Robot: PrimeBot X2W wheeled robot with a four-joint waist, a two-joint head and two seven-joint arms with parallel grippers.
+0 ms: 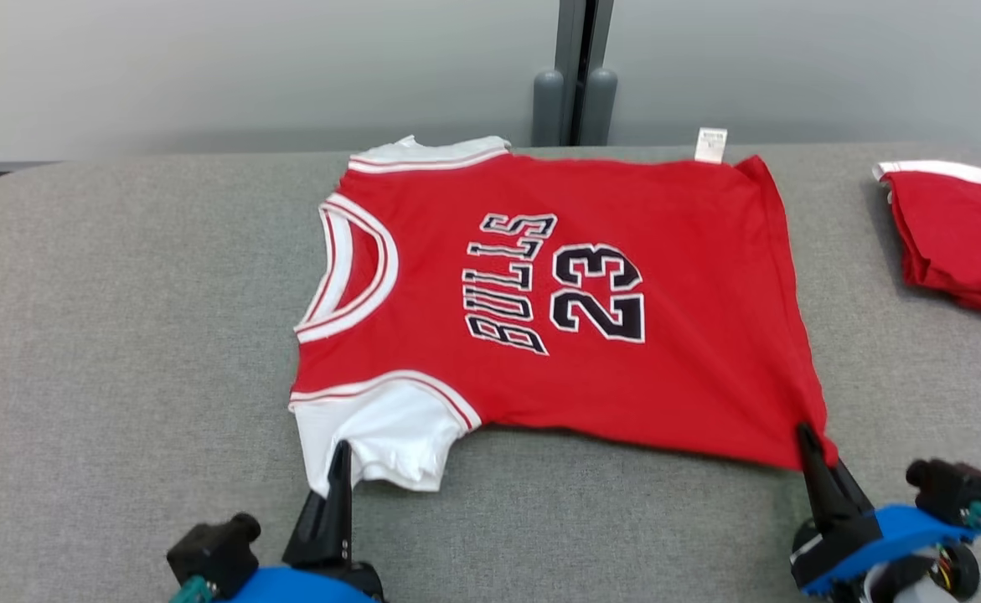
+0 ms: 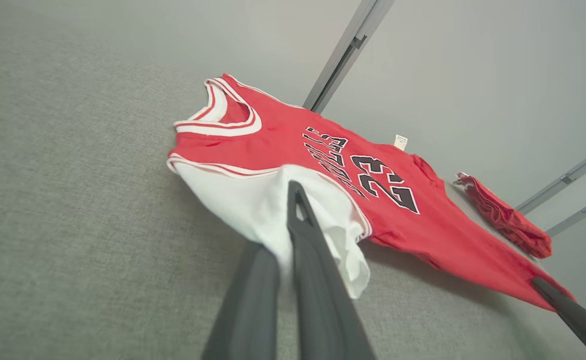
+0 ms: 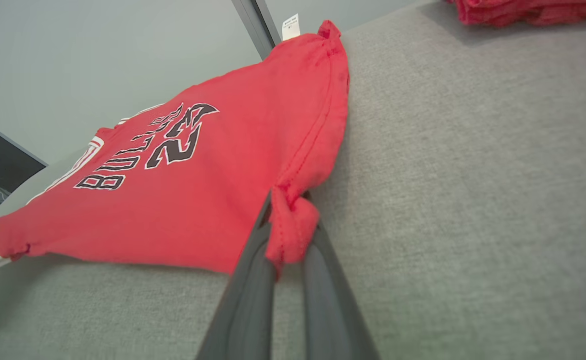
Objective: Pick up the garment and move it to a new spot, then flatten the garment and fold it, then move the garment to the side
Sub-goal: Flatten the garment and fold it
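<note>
Garment: your red jersey (image 1: 666, 377) lies flat mid-table (image 1: 121, 335), collar toward the table's left end.
Left hand (image 1: 341, 454): clamped on the white sleeve (image 1: 389, 427), near side of the table.
Right hand (image 1: 805, 434): clamped on the near hem corner, cloth bunched between the fingers.
Edges: far sleeve and tag (image 1: 710, 144) sit at the table's back edge.
Room: you have a wide bare stretch toward the table's left end and a narrower gap before the red pile (image 1: 959, 243) at its right end.

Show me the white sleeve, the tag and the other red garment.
white sleeve (image 1: 381, 431), head view, sleeve's middle
tag (image 1: 711, 144), head view, its centre
other red garment (image 1: 959, 239), head view, top layer
</note>
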